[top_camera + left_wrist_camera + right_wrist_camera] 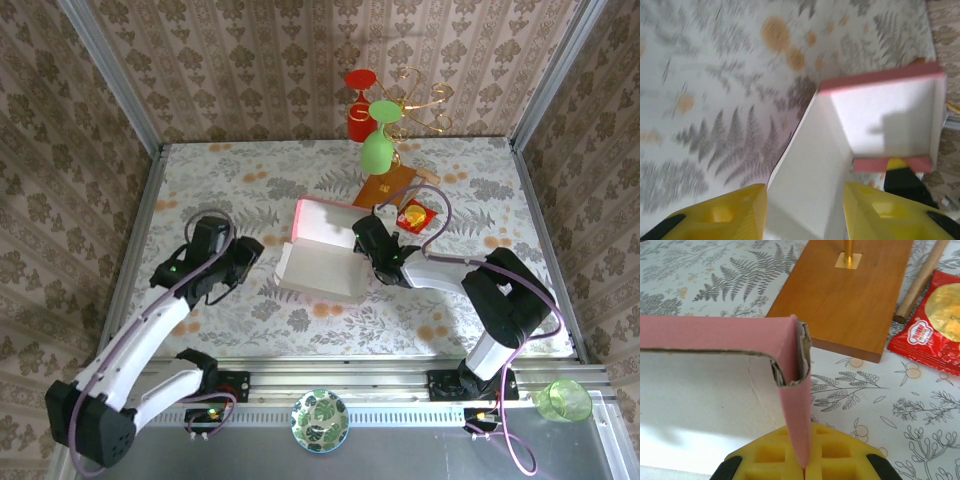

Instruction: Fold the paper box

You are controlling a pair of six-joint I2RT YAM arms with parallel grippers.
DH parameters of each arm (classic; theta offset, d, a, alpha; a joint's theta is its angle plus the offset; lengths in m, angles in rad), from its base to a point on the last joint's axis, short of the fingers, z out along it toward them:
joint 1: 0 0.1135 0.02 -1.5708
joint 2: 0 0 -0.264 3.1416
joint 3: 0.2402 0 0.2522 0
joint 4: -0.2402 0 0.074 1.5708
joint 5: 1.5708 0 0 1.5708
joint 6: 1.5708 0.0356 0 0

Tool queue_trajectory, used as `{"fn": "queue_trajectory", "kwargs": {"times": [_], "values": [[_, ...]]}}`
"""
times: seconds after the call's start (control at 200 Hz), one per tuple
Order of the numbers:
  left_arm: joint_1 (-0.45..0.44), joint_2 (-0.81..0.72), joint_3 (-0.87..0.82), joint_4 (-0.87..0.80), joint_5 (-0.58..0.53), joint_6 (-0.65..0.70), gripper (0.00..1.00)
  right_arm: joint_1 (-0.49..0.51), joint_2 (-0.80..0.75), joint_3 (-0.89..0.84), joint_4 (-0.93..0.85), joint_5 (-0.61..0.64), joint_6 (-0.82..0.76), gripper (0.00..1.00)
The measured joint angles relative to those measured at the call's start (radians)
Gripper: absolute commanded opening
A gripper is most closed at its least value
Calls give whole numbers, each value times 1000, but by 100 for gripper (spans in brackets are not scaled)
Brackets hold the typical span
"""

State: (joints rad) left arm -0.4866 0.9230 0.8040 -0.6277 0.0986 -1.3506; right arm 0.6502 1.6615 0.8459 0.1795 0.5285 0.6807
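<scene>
The paper box [322,258] lies mid-table, pink outside and white inside, partly formed into a shallow tray. My right gripper [807,474] is shut on the box's pink side wall [792,405] near a folded corner; from above it [362,250] sits at the box's right edge. My left gripper [805,215] stands open at the box's left side [258,262]. Its yellow fingers [735,215] are spread apart, and a white flap [810,165] lies below and beyond them, with nothing in the gap. Beyond the flap the tray's pink rim [880,80] shows.
A brown board [845,295] carrying a gold stand lies just behind the box, with a wooden dowel [920,280] and a red-yellow packet [935,325] to its right. Red and green glasses [377,150] hang at the back. A patterned bowl [319,420] and a green cup [563,400] sit by the near rail.
</scene>
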Motion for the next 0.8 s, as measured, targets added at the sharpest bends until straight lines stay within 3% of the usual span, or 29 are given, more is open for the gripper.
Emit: {"fn": "queue_trajectory", "kwargs": {"times": [0.165,0.29,0.62,0.8], "values": [[-143,27,-34,-37,-21,-271,53,0,1,58,-63,19,55,0],[-220,106,-55,-3,-52,-388,55,3,10,100,-86,23,78,0],[-232,166,-69,124,-128,-487,55,10,24,109,-136,41,106,0],[-241,166,-41,93,-138,-506,52,10,24,109,-154,41,114,0]]}}
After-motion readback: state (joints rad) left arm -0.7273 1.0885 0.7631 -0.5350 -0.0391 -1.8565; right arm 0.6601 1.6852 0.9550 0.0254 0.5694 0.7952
